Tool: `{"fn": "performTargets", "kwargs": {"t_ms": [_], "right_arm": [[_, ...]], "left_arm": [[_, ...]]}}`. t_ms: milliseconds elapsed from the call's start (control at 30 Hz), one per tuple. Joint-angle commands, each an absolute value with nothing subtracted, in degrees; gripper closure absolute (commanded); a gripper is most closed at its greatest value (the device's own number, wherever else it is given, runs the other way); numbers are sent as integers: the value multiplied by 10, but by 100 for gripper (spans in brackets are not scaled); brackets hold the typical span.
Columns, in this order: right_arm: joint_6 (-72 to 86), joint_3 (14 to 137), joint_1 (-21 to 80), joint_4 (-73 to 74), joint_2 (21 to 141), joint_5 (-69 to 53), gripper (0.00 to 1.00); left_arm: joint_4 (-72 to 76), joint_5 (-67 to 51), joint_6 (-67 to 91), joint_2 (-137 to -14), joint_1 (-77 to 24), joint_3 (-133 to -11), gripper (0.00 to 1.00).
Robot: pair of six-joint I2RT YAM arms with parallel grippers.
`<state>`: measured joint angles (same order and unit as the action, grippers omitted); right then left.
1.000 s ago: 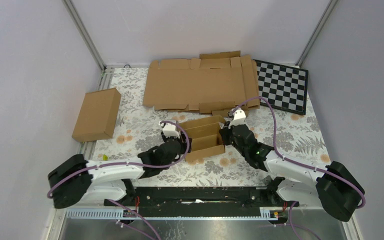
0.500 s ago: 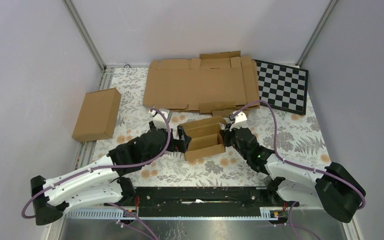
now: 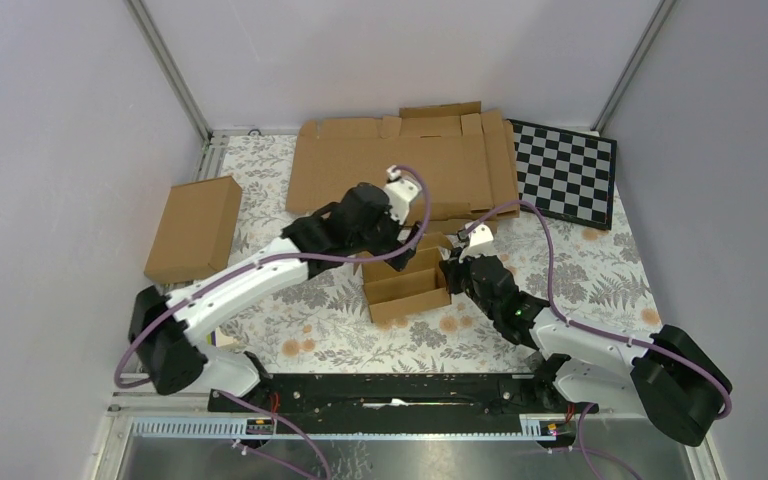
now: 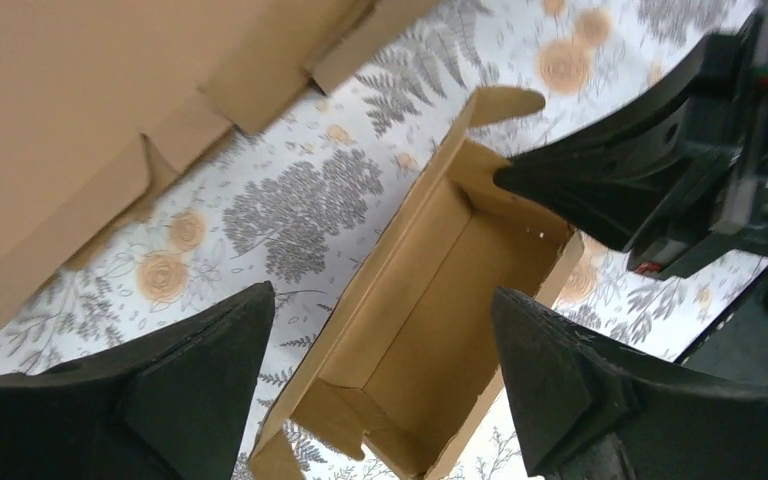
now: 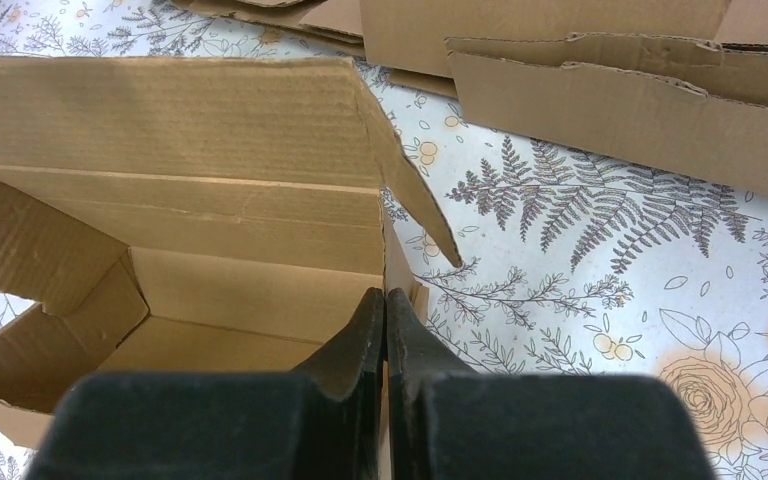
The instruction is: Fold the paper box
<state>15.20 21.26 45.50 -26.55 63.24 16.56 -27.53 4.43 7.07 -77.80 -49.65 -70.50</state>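
Observation:
The paper box (image 3: 405, 280) is a small brown cardboard mailer lying open-topped at the middle of the table, its long flap standing at the far side. My right gripper (image 3: 447, 270) is shut on the box's right end wall, and the thin wall shows pinched between the fingertips (image 5: 385, 296). My left gripper (image 3: 398, 248) hovers open above the box's far side, holding nothing. In the left wrist view the box's hollow (image 4: 440, 310) lies between and below the spread jaws of the left gripper (image 4: 382, 295). The right wrist view shows the inside of the box (image 5: 210, 200).
A larger closed carton (image 3: 195, 228) lies at the left table edge. Wide flat cardboard sheets (image 3: 400, 165) cover the back, close behind the box. A checkerboard (image 3: 565, 172) sits at the back right. Floral table cloth (image 3: 300, 320) shows in front.
My left gripper opened, left the box's left end, and swung up and right to hover over its far side. The right gripper and the box have stayed in place.

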Motion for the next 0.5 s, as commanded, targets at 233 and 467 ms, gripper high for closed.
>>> {"fn": "performTargets", "kwargs": {"t_ms": [233, 467], "right_arm": [[151, 228, 460, -256, 623, 162, 100], [157, 253, 461, -210, 602, 155, 64]], "left_arm": [[-242, -60, 4, -857, -479, -730, 57], [-251, -57, -8, -865, -479, -723, 100]]}}
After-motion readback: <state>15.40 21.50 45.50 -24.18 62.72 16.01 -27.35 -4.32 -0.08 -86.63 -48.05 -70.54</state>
